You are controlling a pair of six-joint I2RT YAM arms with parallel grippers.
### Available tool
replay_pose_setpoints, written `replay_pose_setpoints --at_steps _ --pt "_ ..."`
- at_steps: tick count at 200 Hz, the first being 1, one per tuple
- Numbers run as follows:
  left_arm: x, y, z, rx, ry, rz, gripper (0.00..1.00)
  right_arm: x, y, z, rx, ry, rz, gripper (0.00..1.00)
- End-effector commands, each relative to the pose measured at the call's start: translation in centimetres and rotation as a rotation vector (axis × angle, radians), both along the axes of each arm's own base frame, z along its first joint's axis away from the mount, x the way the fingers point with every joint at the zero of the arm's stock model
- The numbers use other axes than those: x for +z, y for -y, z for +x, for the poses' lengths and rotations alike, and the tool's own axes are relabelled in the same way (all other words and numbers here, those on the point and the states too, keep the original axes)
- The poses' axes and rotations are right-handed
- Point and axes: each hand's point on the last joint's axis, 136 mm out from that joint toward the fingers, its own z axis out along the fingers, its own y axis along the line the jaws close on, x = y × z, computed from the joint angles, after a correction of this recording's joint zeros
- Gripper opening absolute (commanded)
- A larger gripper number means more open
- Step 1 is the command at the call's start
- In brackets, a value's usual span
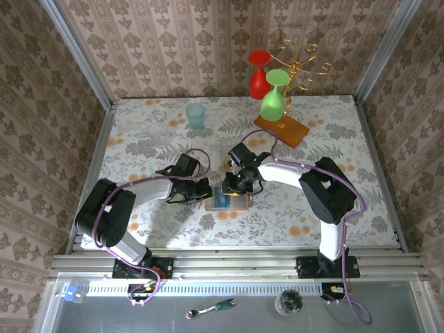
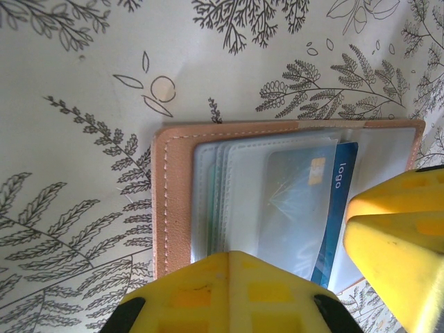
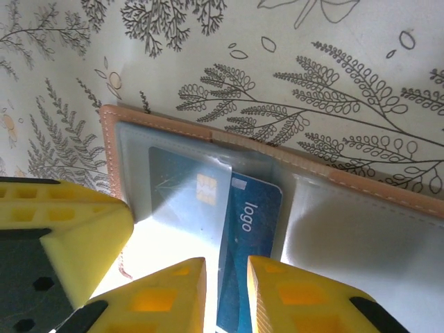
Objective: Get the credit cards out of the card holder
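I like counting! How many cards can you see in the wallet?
1: a blue card poking out of a clear sleeve in the open card holder. More may hide in other sleeves.

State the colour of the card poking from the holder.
Dark blue card; best in right wrist view.

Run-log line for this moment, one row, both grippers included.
card holder: open, flat on table | blue card: sticking partly out | left gripper: shut, over holder edge | right gripper: straddling blue card, grip unclear
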Motion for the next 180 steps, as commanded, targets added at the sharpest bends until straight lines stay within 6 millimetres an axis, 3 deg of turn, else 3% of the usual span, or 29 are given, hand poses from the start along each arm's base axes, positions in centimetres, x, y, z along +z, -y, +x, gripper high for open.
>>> replay_pose_setpoints --at_steps 1,82,180 --pt "0.2 -0.2 0.1 -0.009 0.006 -0.003 0.06 2.3 0.2 0.7 -0.008 0.049 0.011 0.25" --pt "3.0 1.5 0.6 -0.036 0.052 -0.056 0.06 2.2 0.7 0.5 -0.034 0.041 0.044 0.25" --pt "0.4 1.4 -0.2 -0.058 -0.003 0.007 0.00 0.9 1.0 0.2 -0.042 0.000 0.060 0.27"
